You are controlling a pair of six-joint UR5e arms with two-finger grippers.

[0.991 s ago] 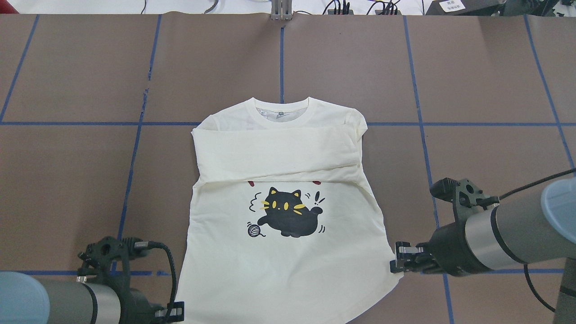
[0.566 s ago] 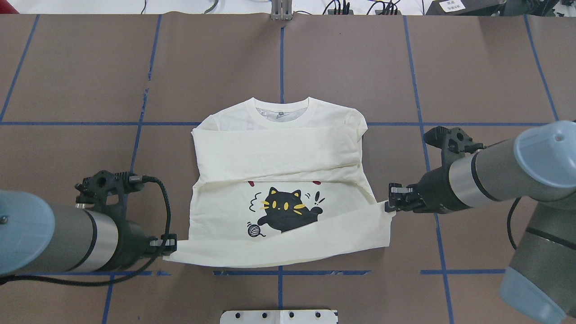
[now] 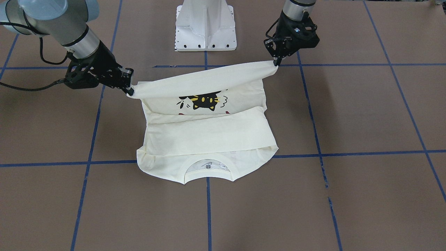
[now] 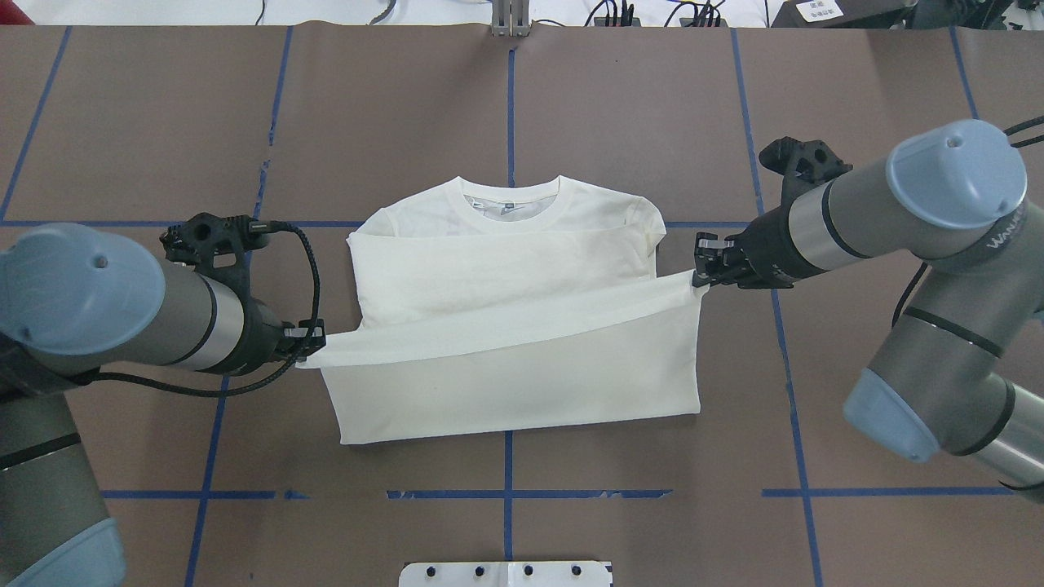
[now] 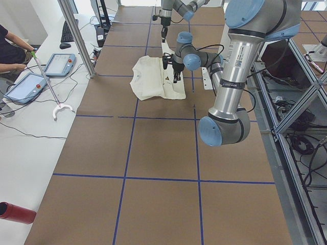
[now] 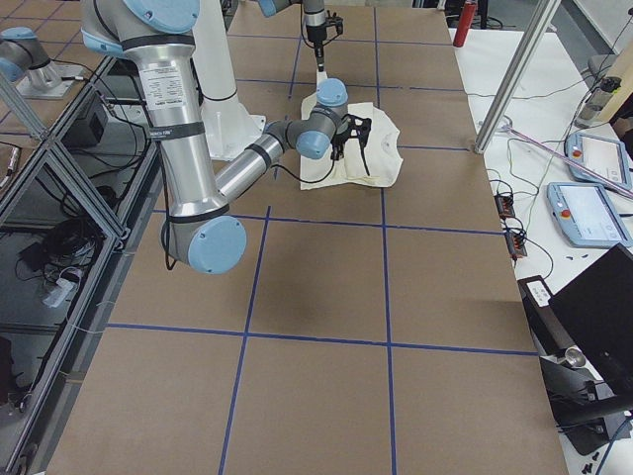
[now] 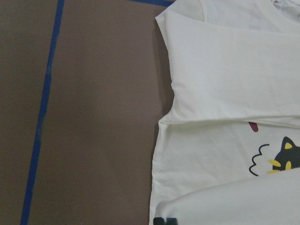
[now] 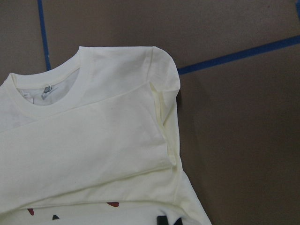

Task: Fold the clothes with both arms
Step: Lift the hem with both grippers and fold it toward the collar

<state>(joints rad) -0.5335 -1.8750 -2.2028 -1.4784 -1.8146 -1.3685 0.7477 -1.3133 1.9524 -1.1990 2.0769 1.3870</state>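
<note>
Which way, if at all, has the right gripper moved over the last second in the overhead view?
Yes. The right gripper, shut on the T-shirt hem, went from the near blue tape line up toward the far tape line.

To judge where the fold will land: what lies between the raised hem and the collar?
The folded sleeves lie across the shirt there, as the overhead view shows; the front-facing view also shows the cat print.

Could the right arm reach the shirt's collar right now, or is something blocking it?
Probably yes for reach: the collar lies uncovered, with nothing between. But the right gripper is shut on the shirt at a hem corner, so it would have to let go first.
</note>
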